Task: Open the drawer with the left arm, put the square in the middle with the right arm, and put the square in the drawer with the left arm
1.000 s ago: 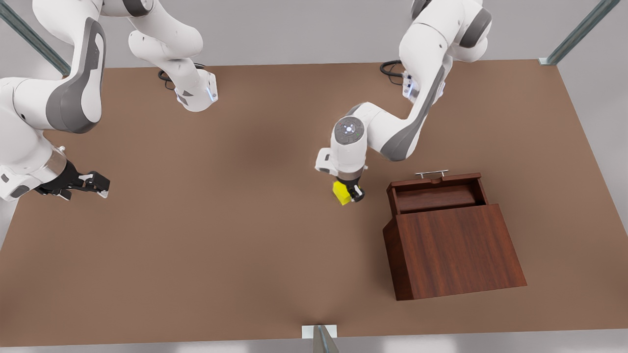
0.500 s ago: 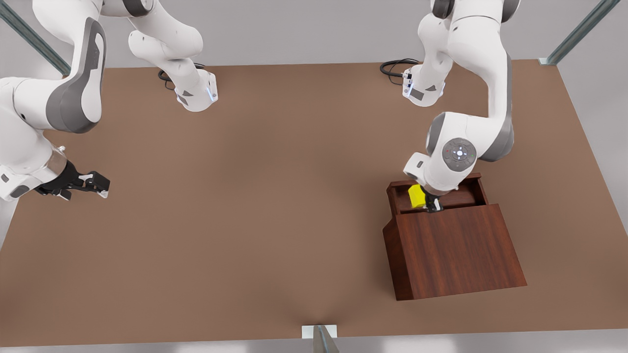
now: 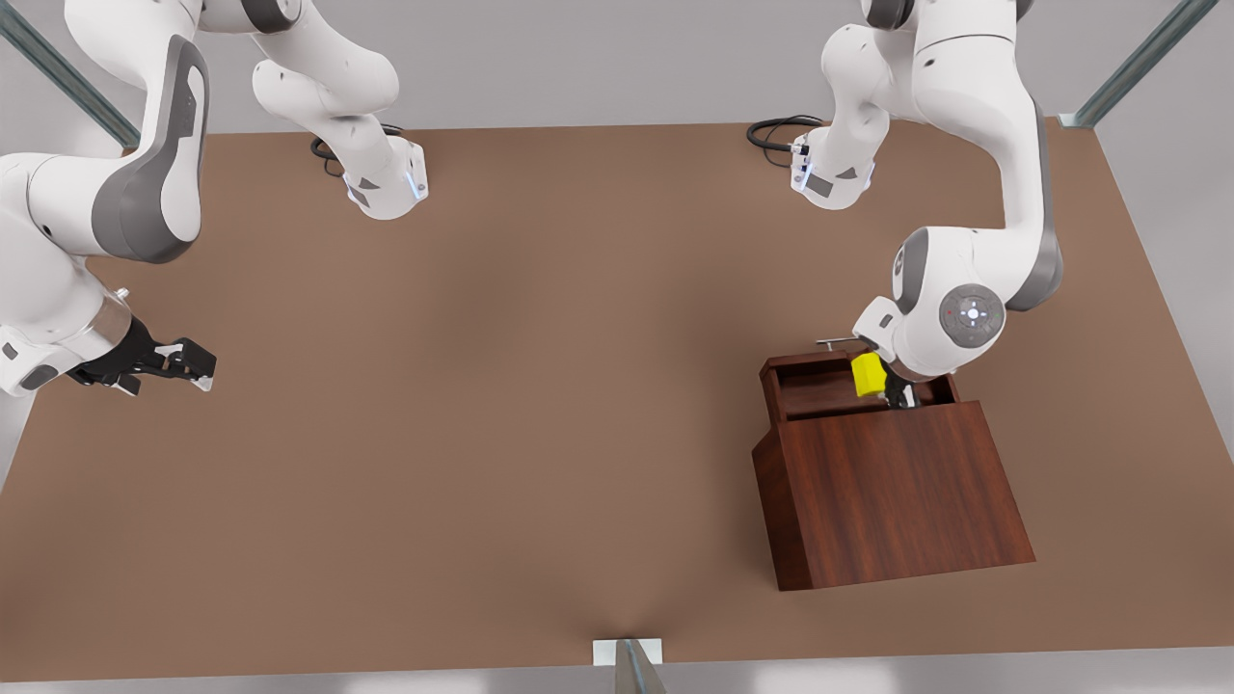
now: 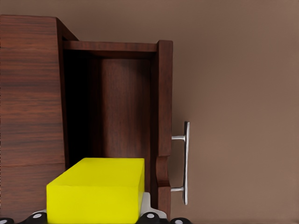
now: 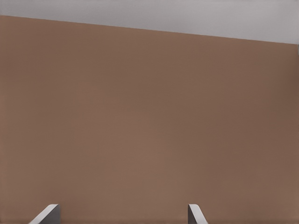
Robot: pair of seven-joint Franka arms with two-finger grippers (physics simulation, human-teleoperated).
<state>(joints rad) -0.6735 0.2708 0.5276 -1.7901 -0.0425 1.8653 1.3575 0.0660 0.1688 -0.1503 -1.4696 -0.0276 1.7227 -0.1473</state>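
Left gripper (image 3: 889,393) clamps the square (image 3: 868,374) above the open drawer (image 3: 829,387) | right gripper (image 3: 183,364) waits spread apart | advice: lower inside the walls before releasing.

A small bright yellow cube (image 3: 868,374) hangs over the open drawer (image 3: 829,384) of a dark reddish-brown wooden box (image 3: 892,492), clamped in the left gripper (image 3: 892,390) near the middle of the tray at the front view's right. The shallow drawer stands pulled out from the box toward the far side of the plain brown tabletop (image 3: 501,386), its thin silver bar handle (image 4: 186,163) at the outer face. In the left wrist view the cube (image 4: 97,190) sits above the tray's wood-grain floor.
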